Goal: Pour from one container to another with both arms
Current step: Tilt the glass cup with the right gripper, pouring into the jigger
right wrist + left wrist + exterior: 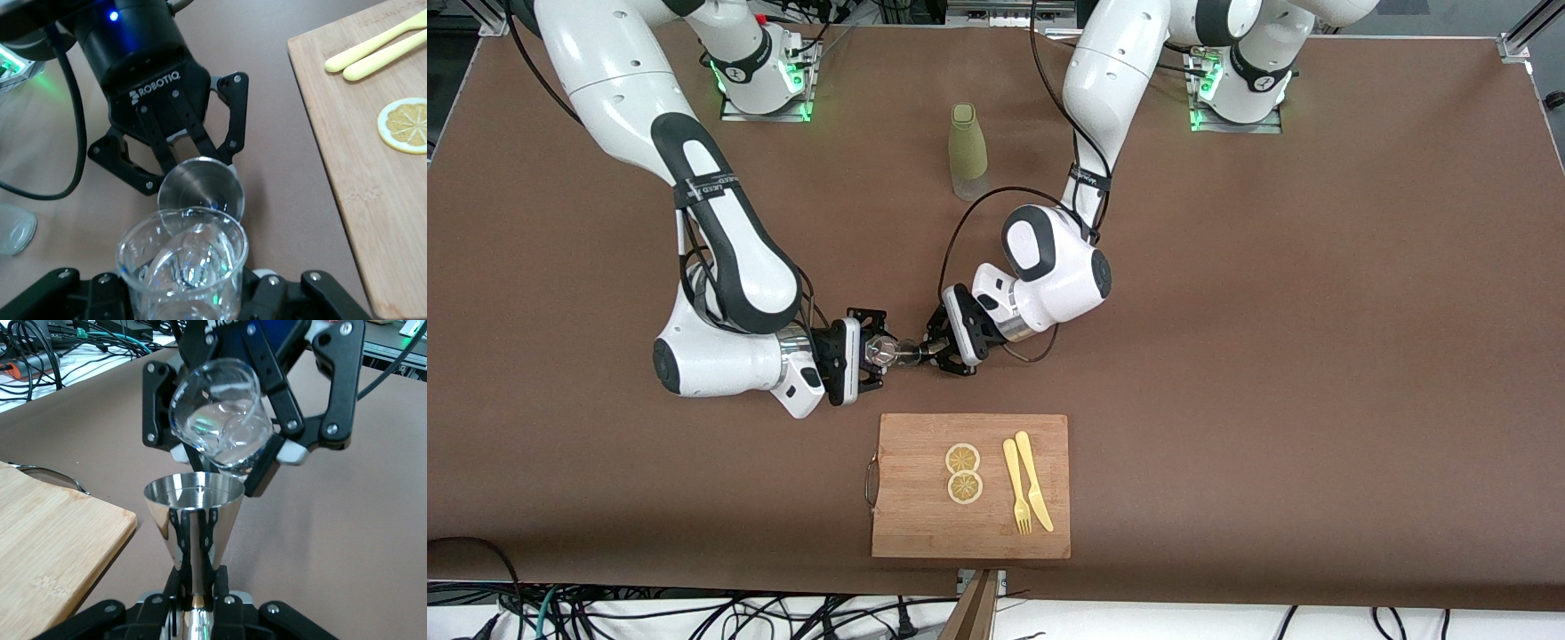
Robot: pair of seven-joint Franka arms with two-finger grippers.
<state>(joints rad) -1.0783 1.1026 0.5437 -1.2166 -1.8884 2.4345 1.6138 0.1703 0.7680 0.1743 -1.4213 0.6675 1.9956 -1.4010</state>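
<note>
The small clear glass cup (882, 350) is tipped toward the steel jigger (911, 354), and their rims meet over the bare table just above the cutting board. My right gripper (874, 353) is shut on the glass cup (183, 267). My left gripper (930, 351) is shut on the jigger's narrow waist (195, 520), and the jigger's upper cone is open upward. In the left wrist view the glass cup (220, 420) leans over the jigger's mouth, with the right gripper's fingers (333, 393) around it. In the right wrist view the jigger (200, 190) sits just past the cup's lip.
A wooden cutting board (925, 524) lies nearer the front camera than the grippers. It carries two lemon slices (963, 471), a yellow fork (1014, 484) and a yellow knife (1034, 480). A tall olive-green bottle (967, 151) stands between the arm bases.
</note>
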